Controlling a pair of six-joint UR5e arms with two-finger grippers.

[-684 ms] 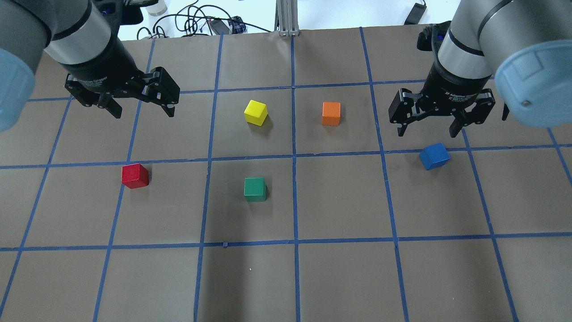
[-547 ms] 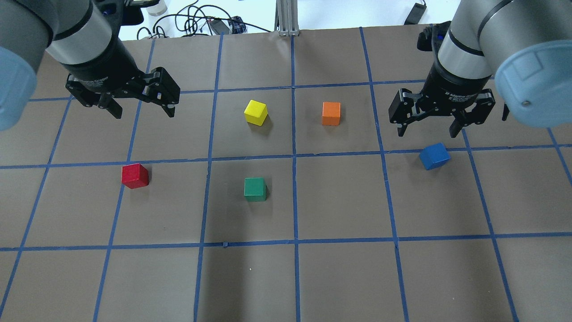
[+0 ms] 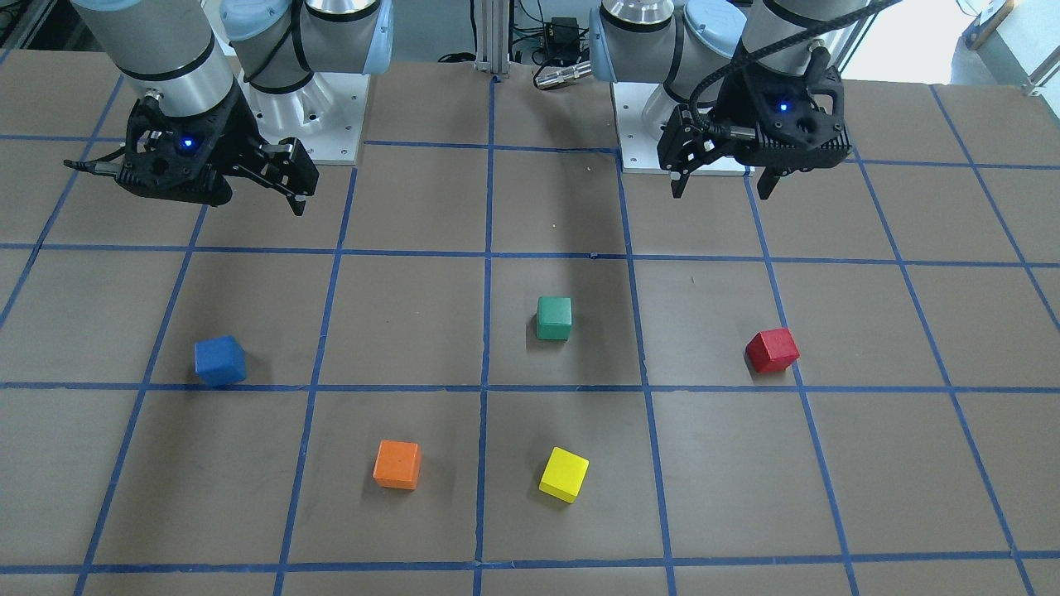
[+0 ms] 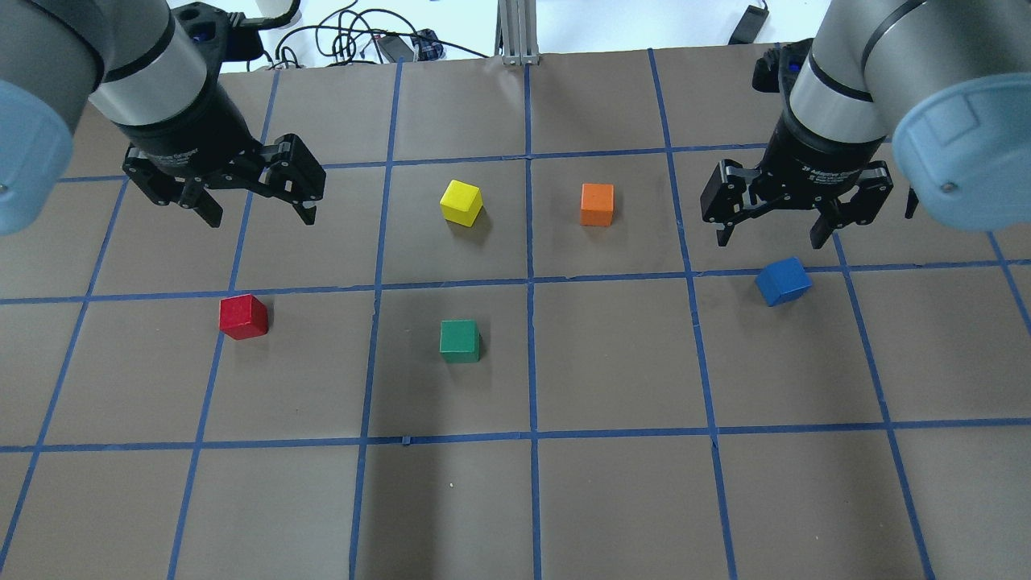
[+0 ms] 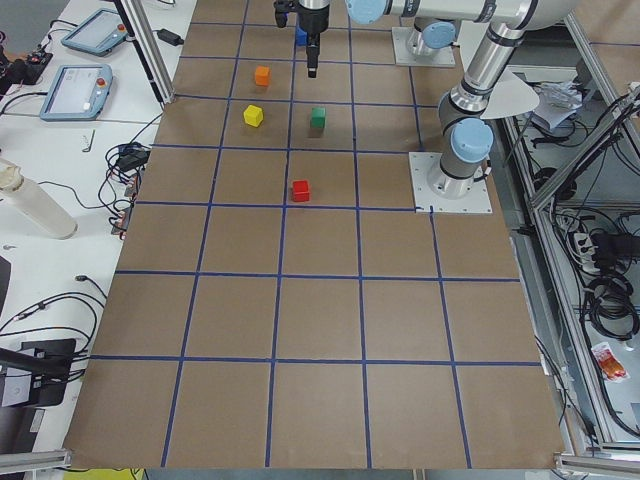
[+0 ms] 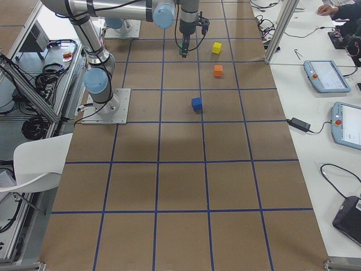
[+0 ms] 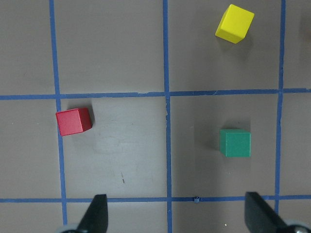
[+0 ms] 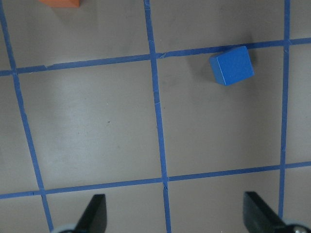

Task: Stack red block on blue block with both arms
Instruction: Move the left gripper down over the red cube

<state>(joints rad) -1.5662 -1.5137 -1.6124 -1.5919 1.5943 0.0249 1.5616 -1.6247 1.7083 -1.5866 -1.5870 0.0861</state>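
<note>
The red block (image 4: 242, 316) sits flat on the worktop (image 4: 612, 499) on the robot's left side. It is a cube with no long axis, turned a little off the blue tape grid, and its outer edge rests on one tape line just short of a crossing. Nothing touches it. Well apart, across the worktop on the robot's right side, the blue block (image 4: 783, 281) also lies flat and is also skewed to the grid, with one corner meeting a tape line in the right wrist view (image 8: 232, 65).

The left arm reaches in from the robot's side with its wrist pointing straight down. The left gripper (image 4: 259, 213) hangs above the worktop with its jaws spread wide and nothing between them. In the left wrist view, the red block (image 7: 74, 121) appears ahead of the fingers (image 7: 97, 216) and toward the left-hand one, not beneath the gap.

The right arm is posed much the same, wrist down. The right gripper (image 4: 771, 238) is equally wide apart and empty, held clear of the surface near the blue block, which lies ahead of it and toward one finger.

Between the two arms, a green cube (image 4: 459, 340), a yellow cube (image 4: 461, 202) and an orange cube (image 4: 597, 205) stand separately on the worktop, each in its own square, none touching another.
</note>
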